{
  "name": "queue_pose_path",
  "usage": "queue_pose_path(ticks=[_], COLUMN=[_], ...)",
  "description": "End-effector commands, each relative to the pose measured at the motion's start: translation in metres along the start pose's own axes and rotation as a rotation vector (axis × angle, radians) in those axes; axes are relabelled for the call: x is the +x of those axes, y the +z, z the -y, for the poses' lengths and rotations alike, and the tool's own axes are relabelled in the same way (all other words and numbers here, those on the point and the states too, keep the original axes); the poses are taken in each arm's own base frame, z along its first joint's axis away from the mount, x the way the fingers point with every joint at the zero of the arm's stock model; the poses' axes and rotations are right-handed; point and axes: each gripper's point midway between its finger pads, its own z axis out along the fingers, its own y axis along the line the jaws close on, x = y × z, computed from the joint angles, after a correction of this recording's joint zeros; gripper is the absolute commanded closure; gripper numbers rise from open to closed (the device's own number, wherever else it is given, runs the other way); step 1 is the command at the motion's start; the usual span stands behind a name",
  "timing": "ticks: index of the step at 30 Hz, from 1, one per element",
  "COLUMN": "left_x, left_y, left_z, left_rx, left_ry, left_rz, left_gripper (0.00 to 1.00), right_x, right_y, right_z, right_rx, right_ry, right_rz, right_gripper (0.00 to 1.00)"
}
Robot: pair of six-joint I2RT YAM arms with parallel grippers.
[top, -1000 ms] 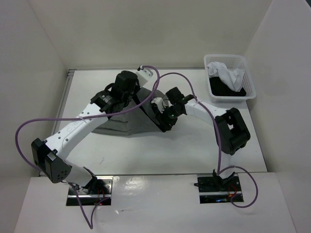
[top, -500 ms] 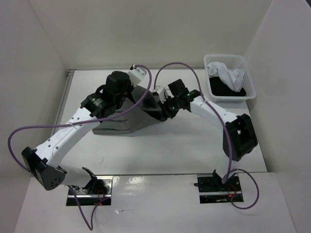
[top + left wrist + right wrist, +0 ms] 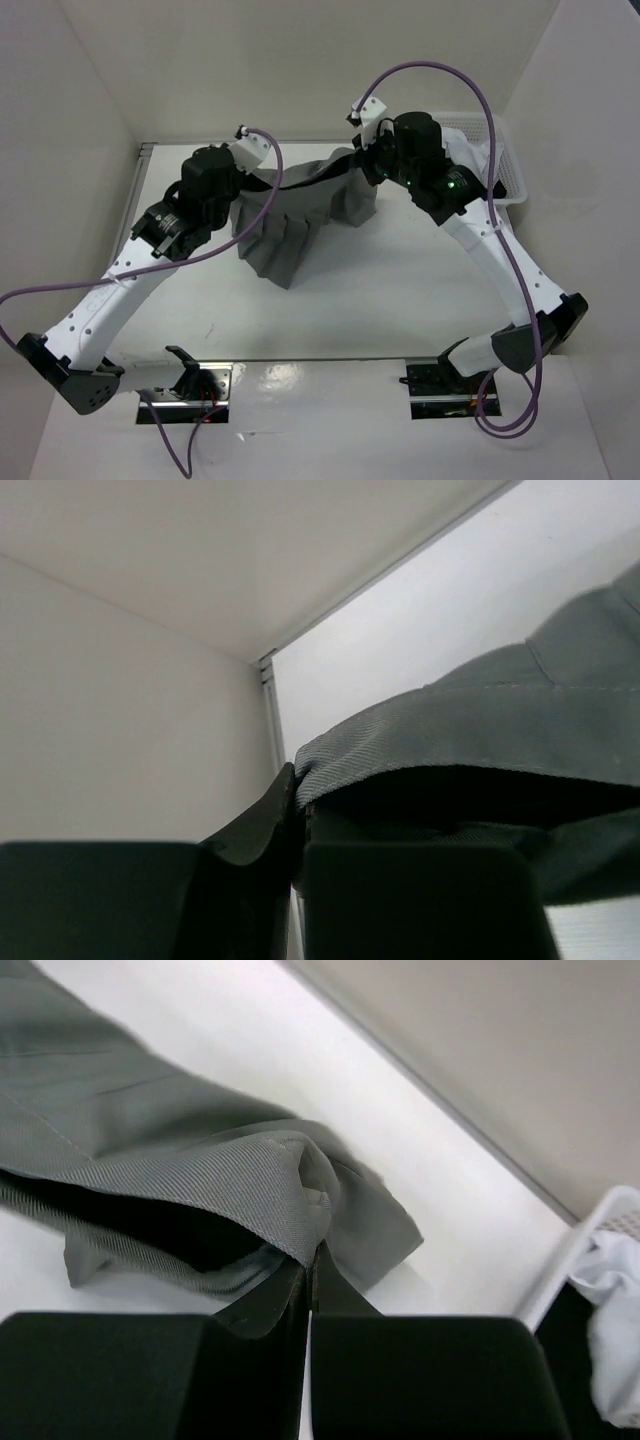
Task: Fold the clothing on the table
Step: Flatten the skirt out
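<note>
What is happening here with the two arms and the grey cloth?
Two robot arms hold a dark grey pleated skirt up by its top band. The left hand is shut on one end of the band and the right hand on the other end. The band is stretched between them above the white table, and the pleats hang down toward it. No fold is made yet.

Dark grey pleated skirt [image 3: 290,215], waistband stretched aloft, hem draping onto white table [image 3: 380,290]
</note>
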Motion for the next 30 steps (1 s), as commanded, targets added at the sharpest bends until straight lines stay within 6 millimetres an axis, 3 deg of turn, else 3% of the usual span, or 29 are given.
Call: queue_pose_path(ticks=[1, 8, 11, 15, 20, 24, 25, 26, 30], left_x=[-0.028, -0.05, -0.063, -0.067, -0.063, -0.055, -0.049, -0.044, -0.026], left_y=[-0.024, -0.046, -0.06, -0.063, -0.056, -0.076, -0.077, -0.088, -0.1], left_z=[-0.057, -0.094, -0.112, -0.118, -0.1, -0.104, -0.102, -0.112, -0.109], left_rx=[-0.149, -0.232, -0.263, -0.278, -0.202, -0.177, -0.175, -0.195, -0.16], left_ry=[-0.07, -0.123, -0.163, -0.16, -0.13, -0.134, -0.13, -0.148, -0.135], left_rz=[0.086, 0.158, 0.209, 0.226, 0.221, 0.256, 0.252, 0.265, 0.263], left_gripper=[0.98, 0.96, 0.95, 0.94, 0.92, 0.89, 0.89, 0.88, 0.88], right_x=[-0.046, -0.084, -0.092, -0.1, -0.097, -0.094, -0.086, -0.085, -0.073], right_y=[-0.032, -0.071, -0.081, -0.089, -0.087, -0.103, -0.101, -0.103, -0.122], right_z=[0.035, 0.073, 0.078, 0.084, 0.077, 0.069, 0.067, 0.064, 0.066], right_rx=[0.172, 0.368, 0.395, 0.425, 0.387, 0.35, 0.348, 0.337, 0.332], right_ry=[0.019, 0.062, 0.067, 0.074, 0.055, 0.039, 0.022, 0.02, -0.013], right_rz=[0.12, 0.23, 0.251, 0.276, 0.268, 0.276, 0.256, 0.265, 0.257], right_gripper=[1.0, 1.0, 1.0, 1.0, 1.0, 1.0, 1.0, 1.0, 1.0])
